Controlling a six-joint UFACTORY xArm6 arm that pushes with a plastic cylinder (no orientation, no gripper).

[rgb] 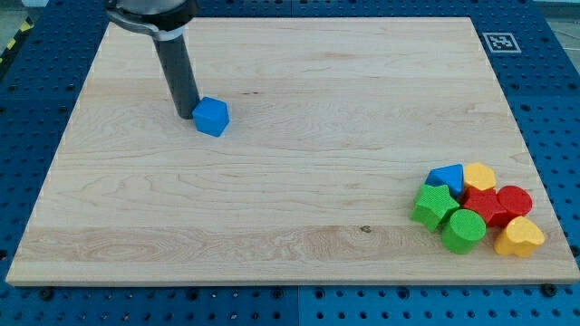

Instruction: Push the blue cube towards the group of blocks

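while my tip (185, 115) rests just left of the blue cube (212, 117), about touching | cube at the wooden board's (290, 181) upper left | group at lower right, well apart: blue triangular block (446, 176), yellow heart (479, 176), green blocks (435, 205), red blocks (498, 205) | no claw, only a rod

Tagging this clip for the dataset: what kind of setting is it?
Likely a robotics lab bench: a wooden board on a blue perforated table, a fiducial marker at the board's corner, my tip beside the blue cube.
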